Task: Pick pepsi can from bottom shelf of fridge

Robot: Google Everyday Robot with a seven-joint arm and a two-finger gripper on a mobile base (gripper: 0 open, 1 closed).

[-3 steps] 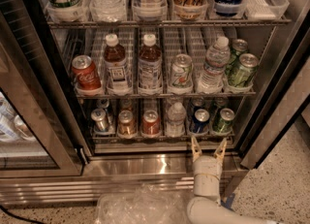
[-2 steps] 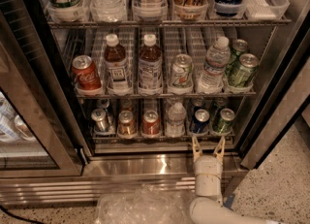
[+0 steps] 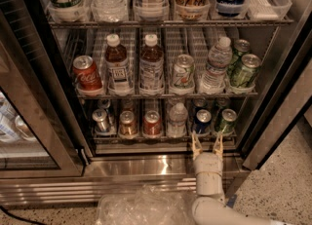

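little has moved: open end effector (image 3: 207,140) still hovers near the pepsi can (image 3: 202,121).

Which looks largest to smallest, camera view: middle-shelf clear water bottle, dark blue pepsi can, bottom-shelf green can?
1. Middle-shelf clear plastic water bottle.
2. Dark blue pepsi can and bottom-shelf green can: alike.
Gripper below them, fingers open.

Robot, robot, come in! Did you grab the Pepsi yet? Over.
Gripper open, empty, just outside the bottom shelf. Pepsi can in its lane, not grabbed. Water bottle and green can on either side.
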